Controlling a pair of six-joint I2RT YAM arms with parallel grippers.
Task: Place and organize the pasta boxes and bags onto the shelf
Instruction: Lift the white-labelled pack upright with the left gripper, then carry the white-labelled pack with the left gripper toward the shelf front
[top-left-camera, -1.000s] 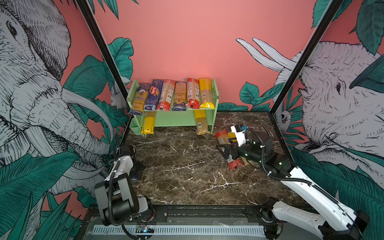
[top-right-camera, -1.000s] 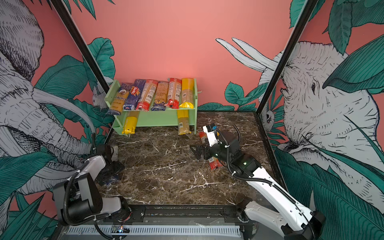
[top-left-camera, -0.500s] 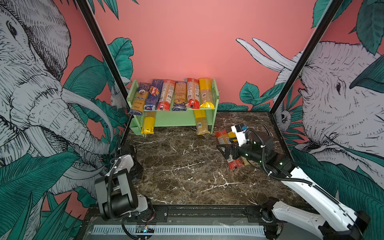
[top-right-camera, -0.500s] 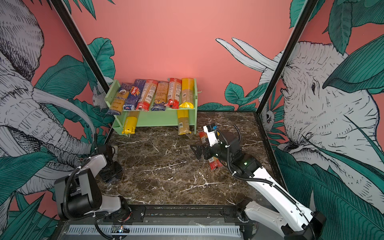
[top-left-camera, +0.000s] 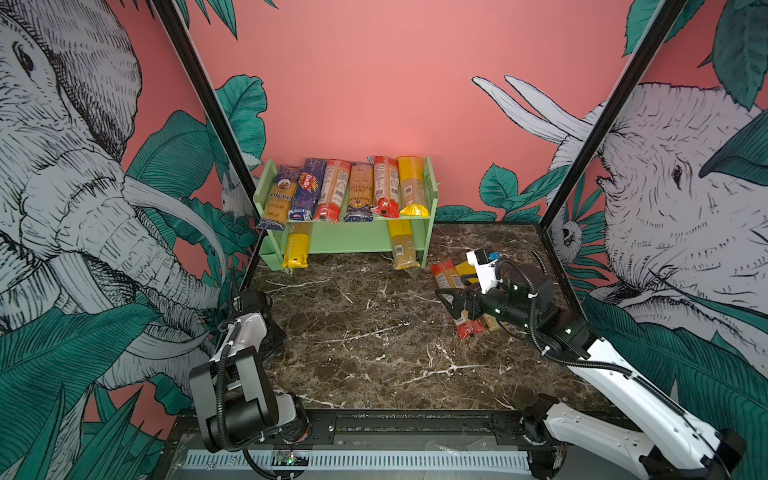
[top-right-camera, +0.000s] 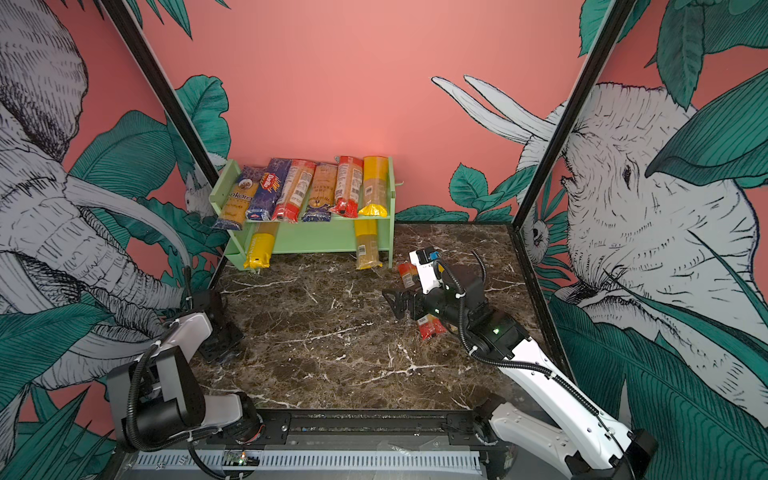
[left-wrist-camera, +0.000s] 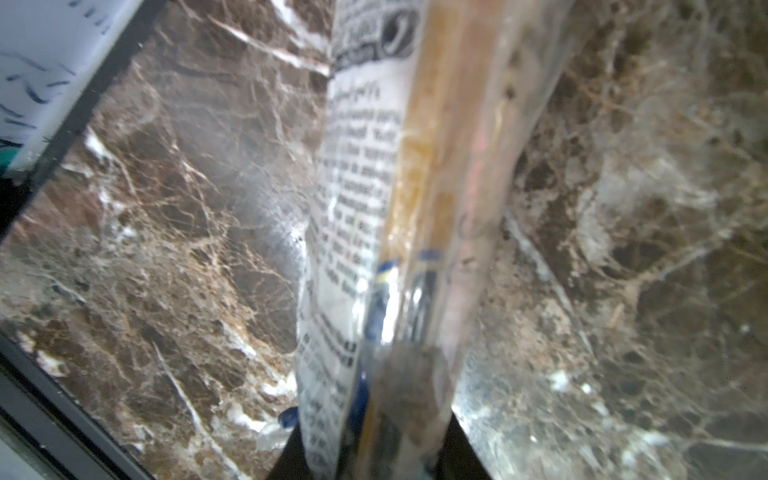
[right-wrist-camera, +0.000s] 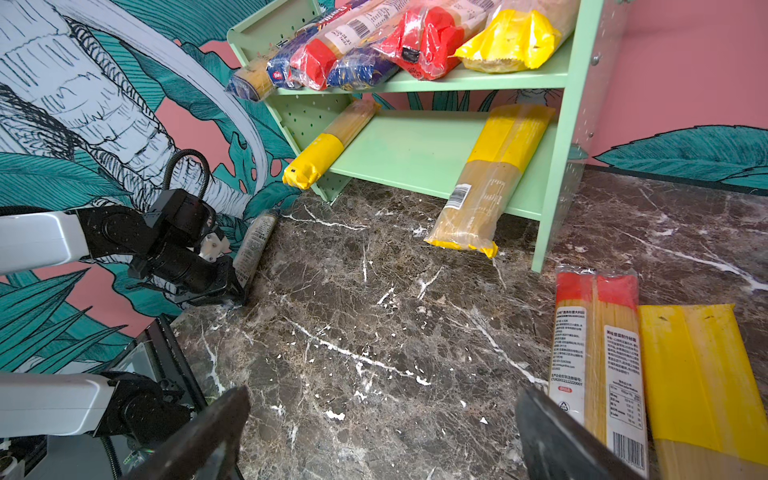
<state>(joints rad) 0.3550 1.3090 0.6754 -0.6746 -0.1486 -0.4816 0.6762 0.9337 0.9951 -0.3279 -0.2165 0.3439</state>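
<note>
Left gripper (right-wrist-camera: 232, 286), wide a second ago, is now clamping the spaghetti pack (left-wrist-camera: 399, 208); right gripper (right-wrist-camera: 382, 415) is idling open.
You should be lifting it level, clear of the left wall (top-left-camera: 124, 249).

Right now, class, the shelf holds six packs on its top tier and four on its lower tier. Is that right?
No. The shelf holds two on its lower tier, not four: a yellow-ended pack and a barcoded pack. Both top views show it.

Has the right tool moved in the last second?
No. In a top view the right tool hangs by the red-ended pack exactly as before, with the same gap to the shelf.
</note>
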